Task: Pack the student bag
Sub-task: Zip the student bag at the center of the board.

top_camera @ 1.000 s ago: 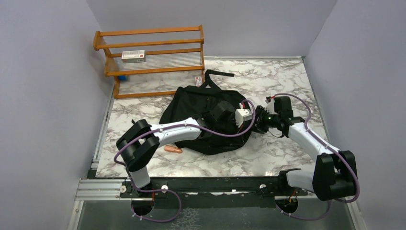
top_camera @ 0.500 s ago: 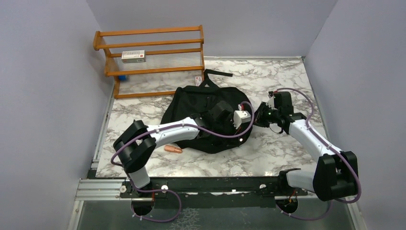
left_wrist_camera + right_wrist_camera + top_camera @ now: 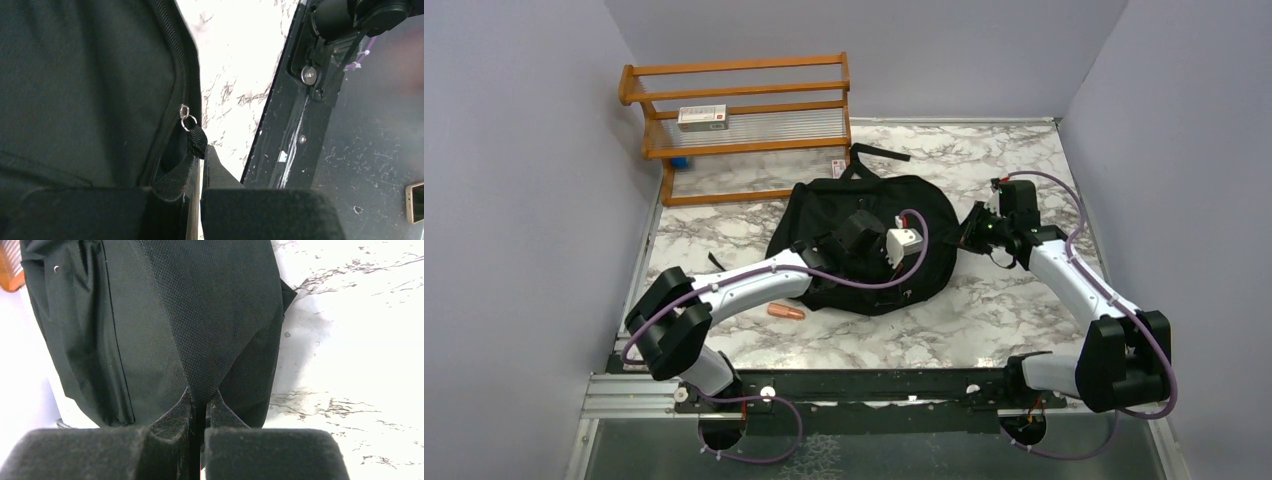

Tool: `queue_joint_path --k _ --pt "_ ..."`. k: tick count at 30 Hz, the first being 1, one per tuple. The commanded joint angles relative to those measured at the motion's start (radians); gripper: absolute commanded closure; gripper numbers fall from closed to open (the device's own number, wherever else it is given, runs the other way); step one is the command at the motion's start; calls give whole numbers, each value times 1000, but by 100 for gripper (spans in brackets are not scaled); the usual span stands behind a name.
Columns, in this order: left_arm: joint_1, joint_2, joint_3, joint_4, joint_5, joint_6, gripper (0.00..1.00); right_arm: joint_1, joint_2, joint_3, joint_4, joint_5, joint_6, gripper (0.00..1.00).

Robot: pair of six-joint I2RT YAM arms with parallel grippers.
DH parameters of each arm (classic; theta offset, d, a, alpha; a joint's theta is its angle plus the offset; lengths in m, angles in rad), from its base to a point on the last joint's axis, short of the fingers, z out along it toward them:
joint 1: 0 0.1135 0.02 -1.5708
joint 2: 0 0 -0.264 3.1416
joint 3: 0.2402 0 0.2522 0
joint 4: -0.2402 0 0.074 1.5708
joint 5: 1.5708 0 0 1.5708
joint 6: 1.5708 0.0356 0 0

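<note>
Left tool [image 3: 202,154] pressed together on the black zip pull [image 3: 197,138] of the student bag [image 3: 929,215], fingertips meeting just under the small metal ring [image 3: 188,120] of the slider. Right tool [image 3: 200,399] likewise together, clamped on the bag's coarse black cloth at its right edge, with the cloth narrowing to a point between the pads.

Lying flat and rounded on the marble bench [image 3: 1014,300], black all over. Draped across the bag from its near-left, the left arm with its purple cable. Reaching in from the bag's right, the right arm, wrist just beside the cloth.

Running out from the bag's far edge, a black strap [image 3: 879,153] lying on the marble. Just left of that strap, a small white packet [image 3: 839,168], near the bag but apart from it. Farther out, past the bag's far-left, a wooden rack [image 3: 734,68] against the back wall. On its middle shelf, a small white box with red marking [image 3: 702,117]. Low at the rack's left end, something blue [image 3: 681,162], too small to name.

Just off the bag's near-left edge, a short copper-coloured stick [image 3: 786,311], flat on the marble, apart from the cloth.

Nearer than the bag, along the bench's front edge, a black rail [image 3: 874,385] carrying both arm bases.
</note>
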Motion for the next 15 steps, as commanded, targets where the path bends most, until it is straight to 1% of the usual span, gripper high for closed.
queue_joint_path --k 1,10,15 --pt "34 -81 -58 -58 -15 -11 100 -28 3 44 52 85 -33 99" --pt "146 -195 -166 -92 -13 -29 100 -42 13 43 57 87 -42 100" --pt "176 -232 -210 -117 -37 -49 100 -50 21 53 59 85 -45 99"
